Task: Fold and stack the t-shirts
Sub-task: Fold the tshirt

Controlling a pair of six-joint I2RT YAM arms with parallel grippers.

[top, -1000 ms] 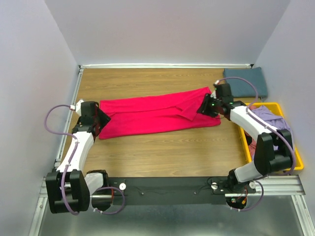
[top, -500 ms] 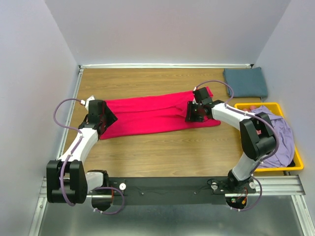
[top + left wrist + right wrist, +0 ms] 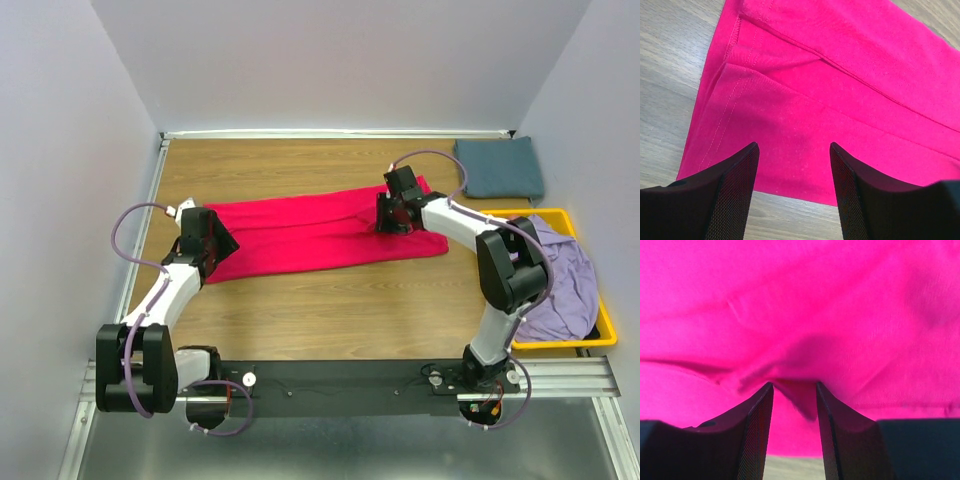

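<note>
Left jaws spread over the pink shirt [image 3: 300,232] hem, and I see right jaws pinching a fold.

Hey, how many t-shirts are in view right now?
3. A crimson-pink cloth shirt spread mid-table, a folded slate blue-grey shirt at the far right corner, and a crumpled lavender shirt in the yellow plastic bin, which may hide more.

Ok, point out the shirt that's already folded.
The blue-grey shirt in the far right corner: a neat flat rectangle. The crimson shirt lies spread in a long strip, and the lavender shirt is crumpled in the yellow bin.
</note>
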